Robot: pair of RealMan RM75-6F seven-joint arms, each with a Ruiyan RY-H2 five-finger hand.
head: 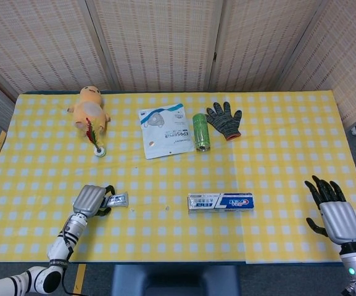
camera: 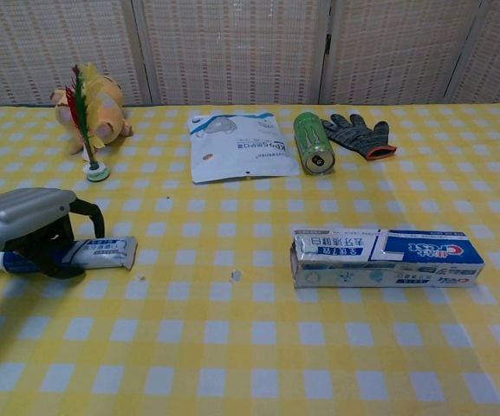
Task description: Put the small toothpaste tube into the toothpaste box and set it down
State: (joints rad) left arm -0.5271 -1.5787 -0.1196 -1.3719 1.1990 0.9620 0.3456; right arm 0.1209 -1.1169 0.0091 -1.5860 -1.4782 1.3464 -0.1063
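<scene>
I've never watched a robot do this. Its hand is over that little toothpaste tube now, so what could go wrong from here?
The tube lies flat, so the left hand's fingers may slide off or pinch only one end, leaving it dangling. The toothpaste box lies loose on the table, so it may skid when the tube is pushed into its opening.

The worktop (camera: 258, 364) wears a matt yellow-and-white checked cloth, smooth but for a few faint creases, and behind it stand screens of rough woven matting (head: 159, 43). The toothpaste box (camera: 385, 257) is glossy printed card and the small toothpaste tube (camera: 85, 253) shiny plastic, under a left hand (camera: 26, 227) with a brushed silvery metal-looking back and black fingers; the right hand (head: 333, 213) looks the same. Near the far edge lie a fuzzy plush toy (head: 90, 108), a feathered shuttlecock (camera: 83, 121), a sleek plastic mask packet (camera: 237, 146), a glossy green metal can (camera: 313, 142) and a coarse knitted grey glove (camera: 359, 134).
</scene>
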